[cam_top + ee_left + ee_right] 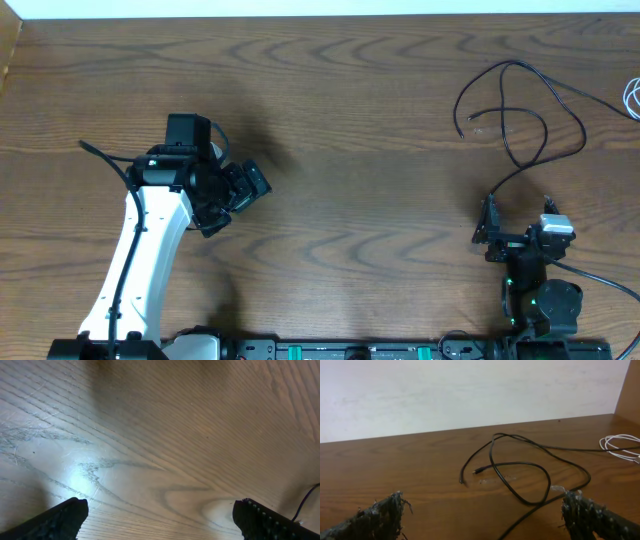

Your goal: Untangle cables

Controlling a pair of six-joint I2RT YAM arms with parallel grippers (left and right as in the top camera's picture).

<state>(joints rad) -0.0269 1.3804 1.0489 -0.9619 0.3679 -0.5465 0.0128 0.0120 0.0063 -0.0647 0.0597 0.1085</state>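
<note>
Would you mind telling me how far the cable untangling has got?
Little looks done: the black cable loops across itself, and one strand runs to the white cable at the table edge; whether they cross there I cannot tell. Nothing is in hand: the right claw is open short of the loop, the left claw open over bare wood. Left: draw out the loops and part the two cables.
</note>
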